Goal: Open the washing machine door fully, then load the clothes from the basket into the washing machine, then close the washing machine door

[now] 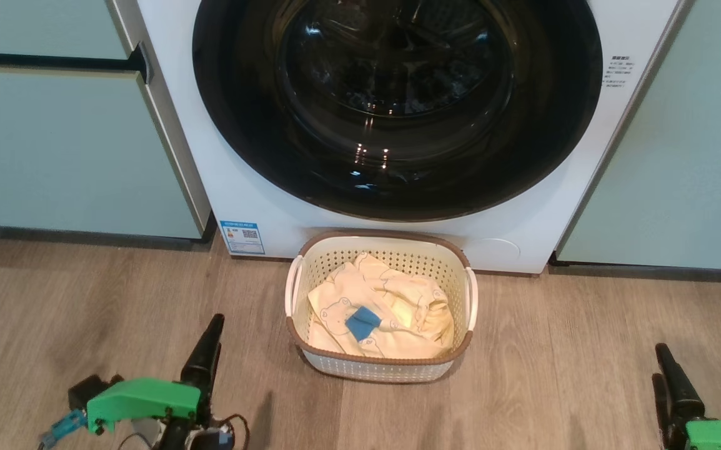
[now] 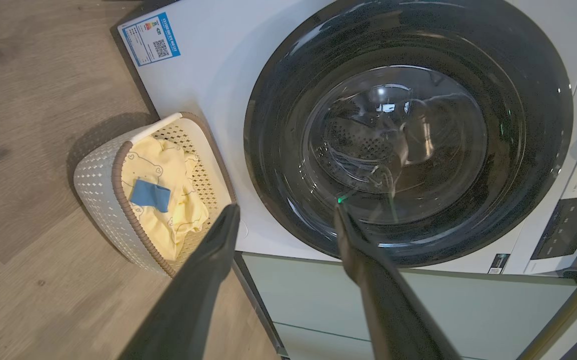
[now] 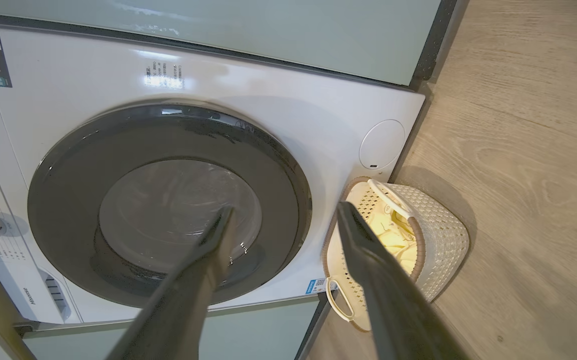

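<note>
So here's how it looked: the washing machine (image 1: 260, 187) sat between pale green cabinets (image 1: 54, 144), and the washing machine door (image 1: 398, 81) was shut, its glossy black rim flat against the washing machine's white front. You could make out a bit of the drum through the glass, nothing more.

The basket (image 1: 373, 369) stood on the wood floor (image 1: 85, 300) right in front of the washing machine, directly below the door, pushed up close to the machine's bottom edge. I couldn't tell whether it actually touched. The clothes (image 1: 392, 306) were all bunched up inside the basket, pale yellow with faint bear outlines, and a small blue patch (image 1: 362, 322) lay on top. None of it hung over the rim.

The left gripper (image 2: 286, 209) was back from the washing machine, out over the floor on the side of the machine's blue sticker (image 1: 242, 237), fingers spread wide with nothing between them. The right gripper (image 3: 284, 209) was back from the washing machine too, on the machine's opposite side, where the little round cover (image 3: 381, 144) sits in the lower corner. It was also spread wide and held nothing. Both were well apart from the door and from the basket.
</note>
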### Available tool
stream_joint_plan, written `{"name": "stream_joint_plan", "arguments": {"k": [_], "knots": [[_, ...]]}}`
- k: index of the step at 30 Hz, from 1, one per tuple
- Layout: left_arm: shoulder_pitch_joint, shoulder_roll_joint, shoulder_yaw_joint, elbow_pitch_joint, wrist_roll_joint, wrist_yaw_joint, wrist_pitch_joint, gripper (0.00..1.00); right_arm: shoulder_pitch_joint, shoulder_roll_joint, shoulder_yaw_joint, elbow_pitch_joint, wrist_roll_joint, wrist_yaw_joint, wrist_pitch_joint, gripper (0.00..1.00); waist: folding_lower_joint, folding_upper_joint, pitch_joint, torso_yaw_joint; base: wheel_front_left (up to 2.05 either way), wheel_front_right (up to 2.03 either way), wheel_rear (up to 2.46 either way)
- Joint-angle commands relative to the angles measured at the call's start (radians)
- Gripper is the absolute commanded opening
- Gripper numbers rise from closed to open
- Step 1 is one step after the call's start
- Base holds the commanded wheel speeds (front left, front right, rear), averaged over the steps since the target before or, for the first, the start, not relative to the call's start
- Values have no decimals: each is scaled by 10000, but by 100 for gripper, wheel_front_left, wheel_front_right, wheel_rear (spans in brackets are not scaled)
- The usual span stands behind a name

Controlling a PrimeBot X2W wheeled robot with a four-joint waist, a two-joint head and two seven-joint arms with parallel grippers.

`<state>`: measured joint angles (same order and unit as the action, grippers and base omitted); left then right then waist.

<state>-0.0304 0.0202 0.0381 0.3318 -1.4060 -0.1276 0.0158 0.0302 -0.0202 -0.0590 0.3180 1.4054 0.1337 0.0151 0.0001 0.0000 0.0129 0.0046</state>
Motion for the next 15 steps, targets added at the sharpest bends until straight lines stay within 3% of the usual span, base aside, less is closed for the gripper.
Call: {"name": "stream_joint_plan", "arguments": {"k": [1,15], "knots": [[-519,122,94,-404,327,-18,-131,100,-616,-91,95,-413,-293,-9,-117,100,-1,0,5,5,0,0,0],[-769,148,151,-748,2077,-20,-514,100,-818,-122,468,-792,-2070,-12,-501,100,-1,0,36,53,0,0,0]]}}
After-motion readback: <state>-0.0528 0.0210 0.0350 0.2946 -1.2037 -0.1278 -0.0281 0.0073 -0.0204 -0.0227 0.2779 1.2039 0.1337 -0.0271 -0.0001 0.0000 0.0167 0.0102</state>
